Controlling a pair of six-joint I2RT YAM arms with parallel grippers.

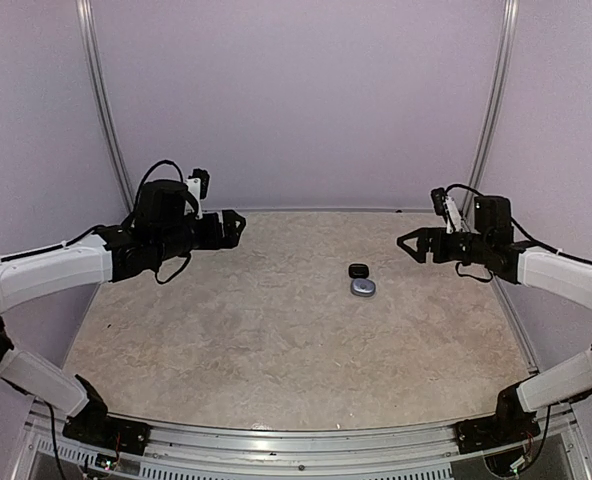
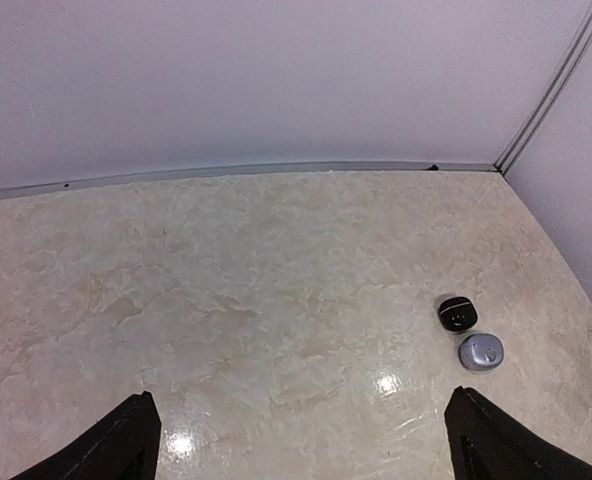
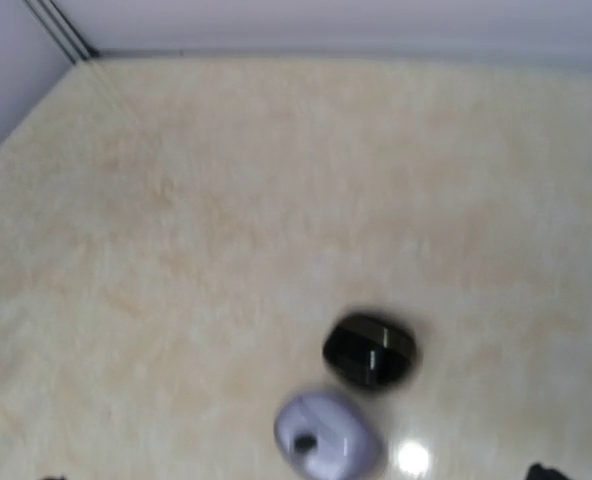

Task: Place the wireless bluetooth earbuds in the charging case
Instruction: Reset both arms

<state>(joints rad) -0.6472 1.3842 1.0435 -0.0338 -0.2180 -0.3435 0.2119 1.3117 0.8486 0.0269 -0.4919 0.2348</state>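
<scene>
Pods, two, on the right half of the counter [image 1: 226, 330]: a glossy black pod [image 1: 358, 270] and a silvery-grey pod [image 1: 363, 287]. They lie just beside each other, possibly touching, with the black one on the far side and the grey one nearer the arm bases. Both read as small rounded ovals, probably shut charging cases. No separate buds can be made out at this resolution. The long axis of each looks to run roughly across the counter, left to right, though this is uncertain.

Right pincer [image 1: 408, 246]: held above the counter, fingers spread wide, nothing between them. In its wrist view only the fingertips show at the bottom corners. The pods lie ahead of it and low in that view, slightly right of centre, with the grey pod closer.

Left pincer [image 1: 238, 227]: also wide open and empty, well apart from the pods, which lie far off to its right.

Judgement: the right arm is clearly nearer. Its approach would run forward and down toward the grey pod first.
</scene>
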